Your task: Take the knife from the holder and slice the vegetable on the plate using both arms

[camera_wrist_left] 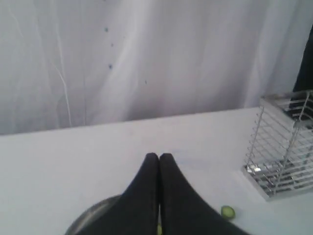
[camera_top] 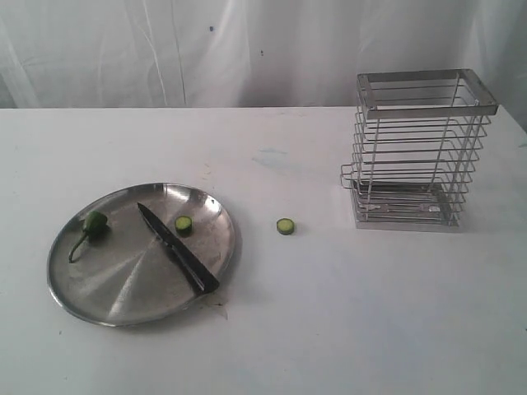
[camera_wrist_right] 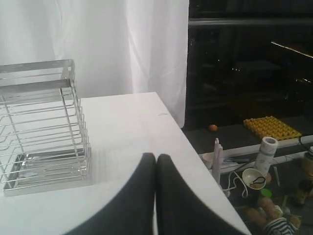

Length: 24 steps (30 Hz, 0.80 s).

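from the exterior view, the knife (camera_top: 179, 248) lies on the plate (camera_top: 115, 309), out of the empty holder (camera_top: 420, 152). the vegetable (camera_top: 95, 224) stub sits at the plate's left, one slice (camera_top: 183, 224) just beside the blade, another slice on the table (camera_top: 285, 226). i judge the cutting largely done. in my left wrist view, my left gripper (camera_wrist_left: 159, 157) has its jaws nearly closed. in my right wrist view, my right gripper (camera_wrist_right: 156, 159) is closed and empty, near the holder.

Lab: white backdrop curtain (camera_top: 165, 49), cluttered bench (camera_wrist_right: 254, 171).
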Available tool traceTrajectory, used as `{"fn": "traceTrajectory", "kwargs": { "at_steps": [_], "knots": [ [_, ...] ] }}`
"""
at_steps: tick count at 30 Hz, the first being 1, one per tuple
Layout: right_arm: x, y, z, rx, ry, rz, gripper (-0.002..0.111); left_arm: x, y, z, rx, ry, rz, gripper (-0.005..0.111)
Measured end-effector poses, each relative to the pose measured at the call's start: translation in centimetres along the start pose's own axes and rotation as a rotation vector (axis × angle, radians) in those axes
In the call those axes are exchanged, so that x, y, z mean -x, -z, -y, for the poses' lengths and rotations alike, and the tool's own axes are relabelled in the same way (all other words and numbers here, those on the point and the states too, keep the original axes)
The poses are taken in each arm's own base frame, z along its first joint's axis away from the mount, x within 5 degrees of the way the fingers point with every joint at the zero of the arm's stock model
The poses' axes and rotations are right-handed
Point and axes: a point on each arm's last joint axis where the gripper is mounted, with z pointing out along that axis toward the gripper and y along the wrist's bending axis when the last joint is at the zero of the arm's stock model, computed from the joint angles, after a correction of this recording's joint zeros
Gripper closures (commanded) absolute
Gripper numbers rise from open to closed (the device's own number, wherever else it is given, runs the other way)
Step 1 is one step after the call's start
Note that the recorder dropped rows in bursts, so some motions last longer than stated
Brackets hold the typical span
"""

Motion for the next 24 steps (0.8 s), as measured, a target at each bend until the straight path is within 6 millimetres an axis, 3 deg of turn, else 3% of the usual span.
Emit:
{"fn": "traceTrajectory", "kwargs": {
  "at_steps": [4,6,10,19,24],
  "knots": [
    [0.0,0.0,0.0,0.0,0.0,0.0,0.108,-0.8,3.8,-0.5,0.113,-0.02,0.179,0.107],
    [0.0,0.0,0.0,0.0,0.0,0.0,0.108,-1.8,4.4,-0.3,0.099,-0.023,0.18,0.107],
    [-1.6,-1.3,-0.5,0.028,0.027,0.02,0.108,-3.8,4.4,0.4,0.006,-0.104,0.083,0.107],
    [-8.7,-4.2,-1.3,0.079,0.075,-0.095,0.108,-5.2,4.3,1.3,-0.106,-0.222,-0.041,0.107],
    [-9.5,-4.4,-1.3,0.08,0.08,-0.118,0.108,-5.3,4.4,1.4,-0.114,-0.226,-0.047,0.107]
  ]
}}
